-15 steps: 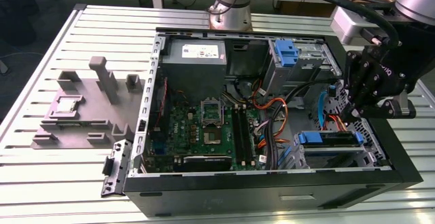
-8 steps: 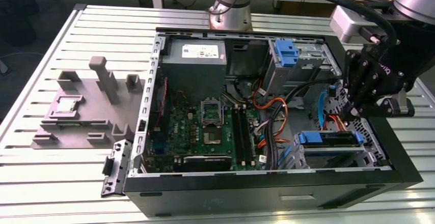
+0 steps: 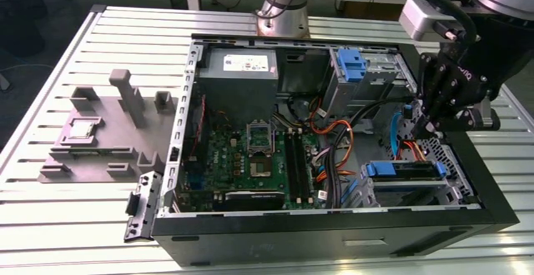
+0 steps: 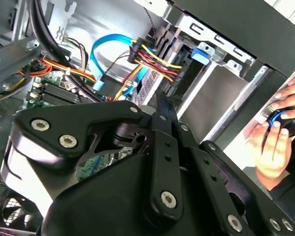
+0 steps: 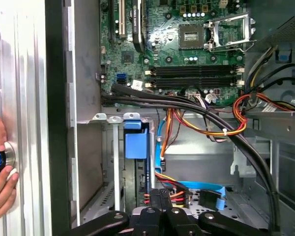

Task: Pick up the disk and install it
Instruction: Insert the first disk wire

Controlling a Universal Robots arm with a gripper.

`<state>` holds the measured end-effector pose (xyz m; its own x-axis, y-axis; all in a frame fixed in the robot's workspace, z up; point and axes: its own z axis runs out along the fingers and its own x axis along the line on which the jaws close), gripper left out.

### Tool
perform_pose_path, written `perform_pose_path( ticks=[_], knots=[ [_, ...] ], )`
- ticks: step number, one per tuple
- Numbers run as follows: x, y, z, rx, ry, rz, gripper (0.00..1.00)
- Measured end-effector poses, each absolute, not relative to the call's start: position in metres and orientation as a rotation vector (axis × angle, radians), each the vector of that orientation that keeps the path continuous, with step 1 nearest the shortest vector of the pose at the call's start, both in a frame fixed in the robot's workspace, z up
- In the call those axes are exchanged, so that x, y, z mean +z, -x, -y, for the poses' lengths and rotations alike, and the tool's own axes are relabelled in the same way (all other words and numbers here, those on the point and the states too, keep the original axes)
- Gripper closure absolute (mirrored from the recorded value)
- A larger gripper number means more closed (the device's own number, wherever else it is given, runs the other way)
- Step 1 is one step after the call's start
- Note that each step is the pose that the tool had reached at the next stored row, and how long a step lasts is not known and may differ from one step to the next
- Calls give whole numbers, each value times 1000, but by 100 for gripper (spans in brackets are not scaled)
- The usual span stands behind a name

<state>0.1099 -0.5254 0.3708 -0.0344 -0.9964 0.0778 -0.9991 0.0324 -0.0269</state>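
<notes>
The disk (image 3: 404, 170) is seen seated flat in the case's lower drive bay, near the front corner; blue carrier bracket facing up (label not discernible), cables routed just beside it.

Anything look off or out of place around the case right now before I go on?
Yes: a person's hand rests on the table just outside the case wall, holding a small blue-and-black object, close to the gripper working over the drive bay. Inside, the loose cables drape across the bay area.
</notes>
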Motion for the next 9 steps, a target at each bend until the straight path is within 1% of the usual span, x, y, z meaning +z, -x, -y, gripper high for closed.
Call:
perform_pose_path(
  ticks=[9],
  knots=[
    [378, -108, 519, 114, -2153, 2233, 89]
  ],
)
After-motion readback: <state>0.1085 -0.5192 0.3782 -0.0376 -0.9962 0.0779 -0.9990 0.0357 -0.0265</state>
